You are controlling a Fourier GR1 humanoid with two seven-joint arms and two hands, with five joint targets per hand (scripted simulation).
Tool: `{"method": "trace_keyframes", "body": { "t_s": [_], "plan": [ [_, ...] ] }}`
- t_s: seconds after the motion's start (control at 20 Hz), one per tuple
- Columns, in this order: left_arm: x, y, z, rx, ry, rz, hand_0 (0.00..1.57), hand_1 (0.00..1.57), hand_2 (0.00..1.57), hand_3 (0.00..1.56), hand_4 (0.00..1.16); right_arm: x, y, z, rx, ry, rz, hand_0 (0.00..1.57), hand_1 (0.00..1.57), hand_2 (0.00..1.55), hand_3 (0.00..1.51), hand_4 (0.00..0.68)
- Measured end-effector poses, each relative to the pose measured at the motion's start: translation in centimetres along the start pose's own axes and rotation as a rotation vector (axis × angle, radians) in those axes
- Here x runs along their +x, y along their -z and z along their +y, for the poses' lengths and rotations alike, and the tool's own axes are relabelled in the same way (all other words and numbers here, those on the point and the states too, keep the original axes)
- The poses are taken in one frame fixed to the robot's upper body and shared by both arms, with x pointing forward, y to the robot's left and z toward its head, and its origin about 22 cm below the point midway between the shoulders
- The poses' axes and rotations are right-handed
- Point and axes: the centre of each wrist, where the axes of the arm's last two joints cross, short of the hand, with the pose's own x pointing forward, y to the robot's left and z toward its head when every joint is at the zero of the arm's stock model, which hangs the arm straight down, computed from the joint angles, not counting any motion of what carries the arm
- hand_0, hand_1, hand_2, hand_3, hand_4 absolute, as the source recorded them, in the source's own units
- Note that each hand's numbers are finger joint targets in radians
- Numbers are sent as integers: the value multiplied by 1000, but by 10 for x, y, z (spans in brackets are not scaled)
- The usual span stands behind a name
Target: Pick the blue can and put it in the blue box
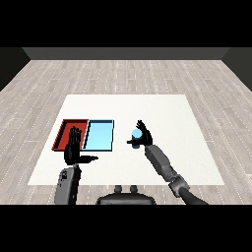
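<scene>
Curling right hand [143,136] round blue can [136,134] — likely light, rigid, slick; wrap mid-body — left hand [74,147] spread flat, idle

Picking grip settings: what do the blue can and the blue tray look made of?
The blue can looks smooth and matte, with a paler top; metal or plastic cannot be told. The light blue tray looks like rigid plastic: flat uniform colour, thin raised rim, no shine.
</scene>
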Motion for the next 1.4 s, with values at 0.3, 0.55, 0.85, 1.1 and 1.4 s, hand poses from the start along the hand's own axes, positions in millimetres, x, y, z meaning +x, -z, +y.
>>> {"method": "trace_keyframes", "body": {
  "t_s": [0.3,0.55,0.85,1.1,1.4],
  "plan": [
    [-5,0,0,0,-8,3,0,0,0,0,0,-6,-3,5,-36,-106,43,1568,1568,1502,1457,677],
    [-2,4,3,-5,-17,-3,0,0,0,0,0,8,4,8,-49,-147,47,1552,1552,1481,1428,672],
    [4,1,-10,-25,-21,24,0,0,0,0,0,16,4,13,-31,-162,-16,1491,1491,1451,1408,652],
    [-12,0,-23,-59,14,54,0,0,0,0,0,25,7,12,-17,-180,-75,1493,1493,1457,1413,652],
    [-22,6,-44,-111,-16,114,0,0,0,0,0,57,20,24,42,-185,-184,1434,1434,1439,1421,666]
  ]
}}
